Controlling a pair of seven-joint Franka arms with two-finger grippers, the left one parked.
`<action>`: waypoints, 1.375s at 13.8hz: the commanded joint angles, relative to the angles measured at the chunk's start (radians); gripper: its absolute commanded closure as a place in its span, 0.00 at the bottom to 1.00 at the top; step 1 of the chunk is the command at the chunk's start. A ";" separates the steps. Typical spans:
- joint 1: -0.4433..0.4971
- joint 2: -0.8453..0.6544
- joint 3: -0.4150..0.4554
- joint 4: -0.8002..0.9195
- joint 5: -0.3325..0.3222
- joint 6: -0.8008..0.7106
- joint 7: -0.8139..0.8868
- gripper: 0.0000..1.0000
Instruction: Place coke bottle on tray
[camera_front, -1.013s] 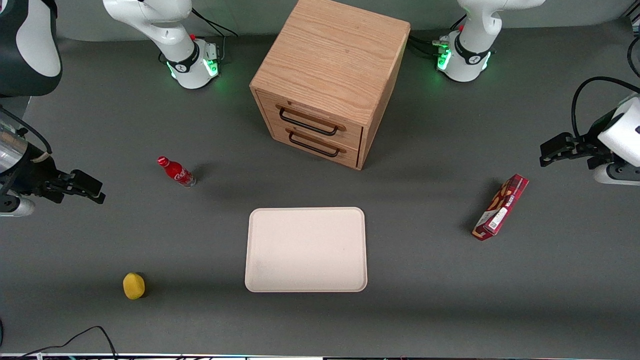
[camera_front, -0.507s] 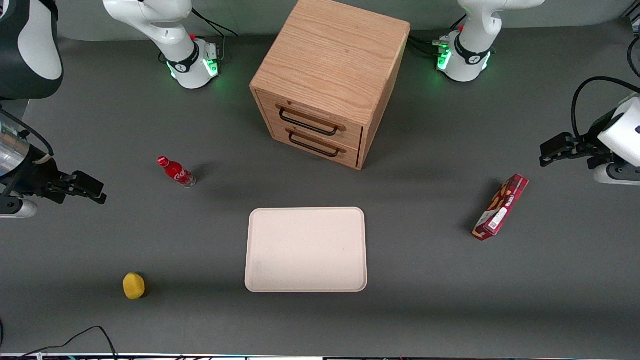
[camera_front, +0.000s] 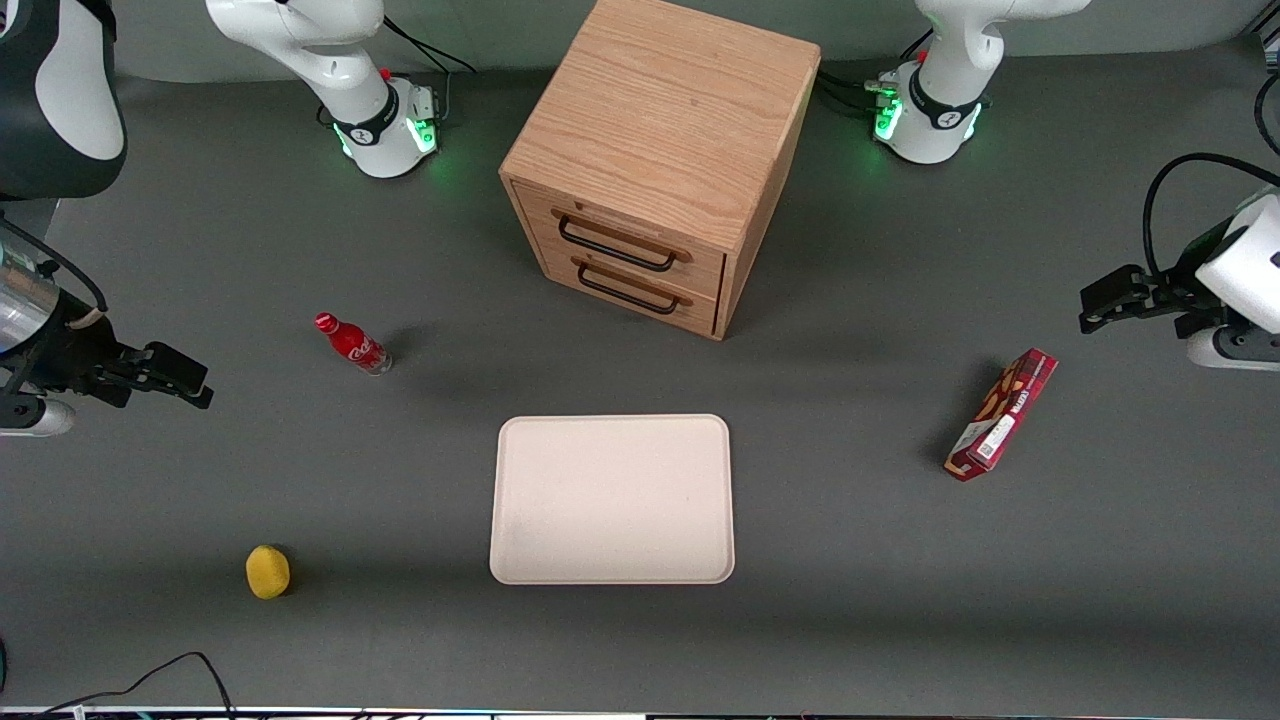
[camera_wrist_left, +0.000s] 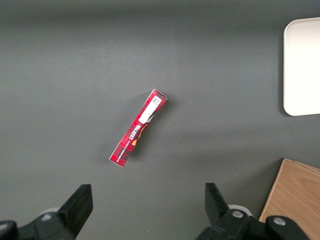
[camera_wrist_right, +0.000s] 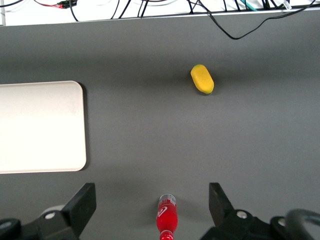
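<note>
The coke bottle (camera_front: 352, 343), small, red, with a red cap and clear base, stands on the grey table, farther from the front camera than the tray and toward the working arm's end. It also shows in the right wrist view (camera_wrist_right: 166, 217). The cream-beige tray (camera_front: 612, 498) lies flat and bare in front of the drawer cabinet; its edge shows in the right wrist view (camera_wrist_right: 40, 126). My right gripper (camera_front: 178, 381) hovers open and empty above the table, off to the side of the bottle. In the right wrist view the gripper (camera_wrist_right: 152, 205) has its fingers wide apart with the bottle between them, well below.
A wooden two-drawer cabinet (camera_front: 660, 160) stands farther from the front camera than the tray. A yellow lemon-like object (camera_front: 268, 571) lies near the table's front edge. A red snack box (camera_front: 1002, 413) lies toward the parked arm's end. Cables (camera_front: 150, 680) run along the front edge.
The right gripper has shifted very slightly; the bottle, tray and other things have not moved.
</note>
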 joint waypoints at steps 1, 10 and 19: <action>-0.005 -0.036 0.009 -0.103 0.014 0.007 -0.023 0.00; -0.005 -0.280 0.045 -0.757 0.056 0.429 -0.084 0.00; -0.004 -0.342 0.052 -0.968 0.056 0.585 -0.092 0.07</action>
